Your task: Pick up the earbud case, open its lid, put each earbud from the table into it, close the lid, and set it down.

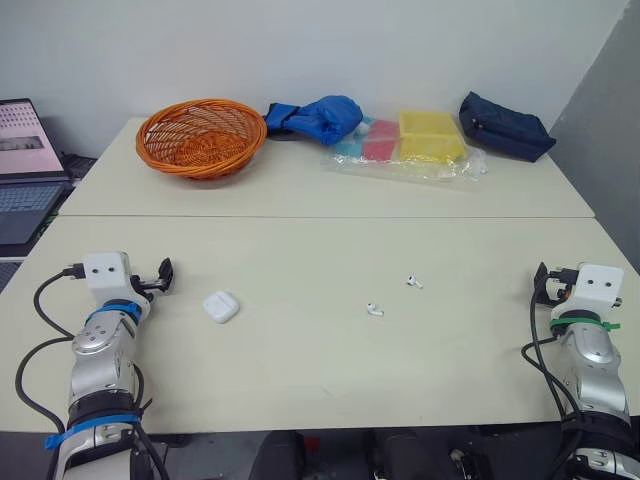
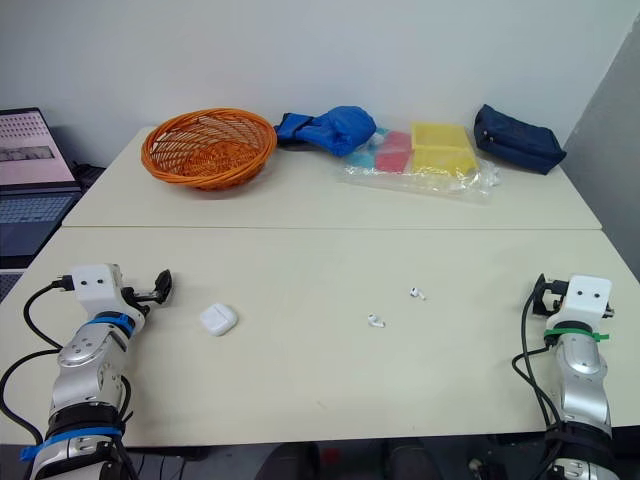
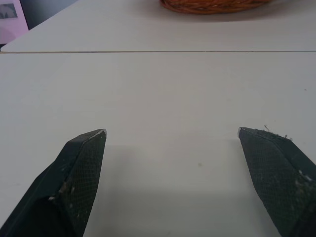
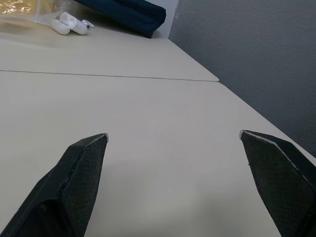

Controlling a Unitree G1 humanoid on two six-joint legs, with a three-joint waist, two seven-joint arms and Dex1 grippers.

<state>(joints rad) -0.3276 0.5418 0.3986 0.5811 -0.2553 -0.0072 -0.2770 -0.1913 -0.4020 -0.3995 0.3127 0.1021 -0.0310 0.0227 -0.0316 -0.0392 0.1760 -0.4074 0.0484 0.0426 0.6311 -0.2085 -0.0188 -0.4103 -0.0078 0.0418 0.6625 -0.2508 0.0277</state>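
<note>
A small white earbud case [image 1: 221, 306] lies shut on the near table, left of centre. Two white earbuds rest on the table to its right: one [image 1: 374, 309] near the middle, the other [image 1: 414, 282] a little farther back and right. My left gripper [image 1: 163, 275] sits low at the table's left side, a short way left of the case. In the left wrist view that gripper [image 3: 172, 132] is open over bare table. My right gripper [image 1: 541, 280] rests at the table's right edge, far from the earbuds. The right wrist view has it [image 4: 174, 134] open and holding nothing.
On the far table stand an orange wicker basket [image 1: 201, 136], a blue cloth [image 1: 318, 117], a clear bag with yellow and pink items [image 1: 420, 140] and a navy pouch [image 1: 505, 125]. A laptop [image 1: 22, 165] sits off to the left. A seam [image 1: 320, 216] divides the two tables.
</note>
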